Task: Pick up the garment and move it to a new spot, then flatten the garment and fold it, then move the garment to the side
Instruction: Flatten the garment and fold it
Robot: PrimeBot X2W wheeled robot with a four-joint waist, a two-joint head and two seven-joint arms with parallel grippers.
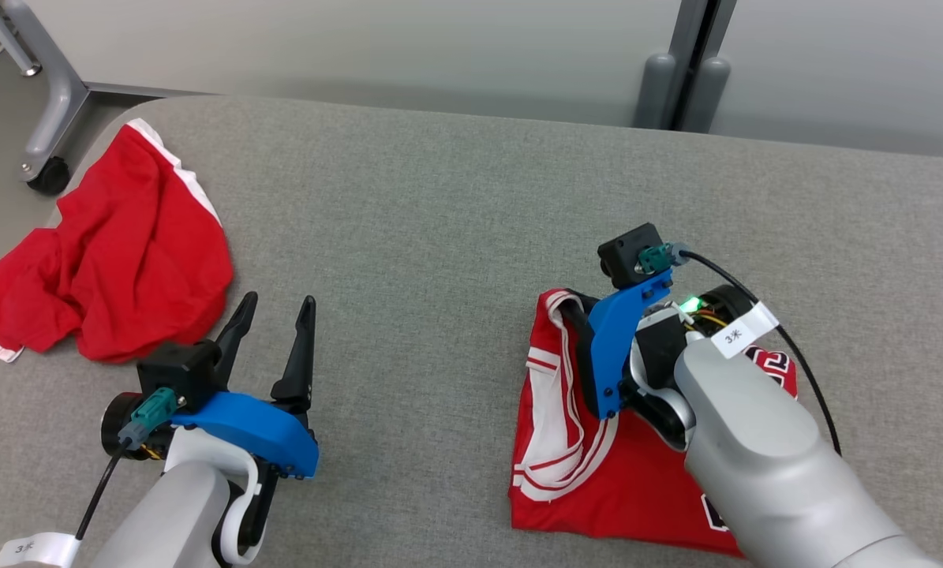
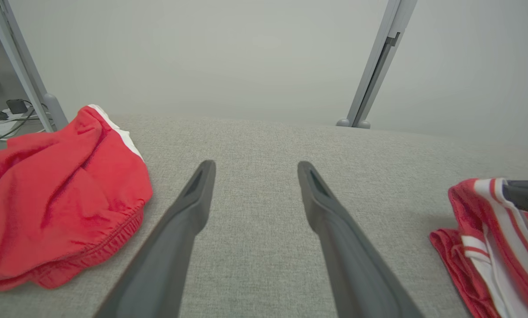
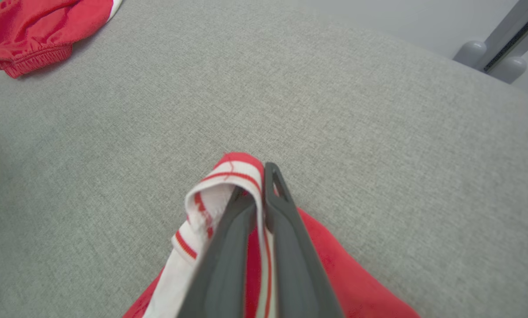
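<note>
Garment: the red garment (image 1: pixel 597 481) with white striped trim lies folded on the right half of the grey desk (image 1: pixel 439 197), close to the robot.
Right pincer: the right pincer (image 3: pixel 256 185) is pressed together on the trim (image 3: pixel 228 174) at the garment's far left corner.
Left pincer: the left pincer (image 1: pixel 278 304) is spread wide over bare desk and holds nothing.
Other cloth: a crumpled red cloth (image 1: pixel 124 252) sits at the desk's far left edge, well apart from the garment.
Key relation: the cloth trails from the pinch back toward the robot, and its striped edge runs near to far.
Nearer arm: the right, already on it; the left stands off to the side.
Step judged: probably the pick-up, so a lift would hang the garment from this one corner.
</note>
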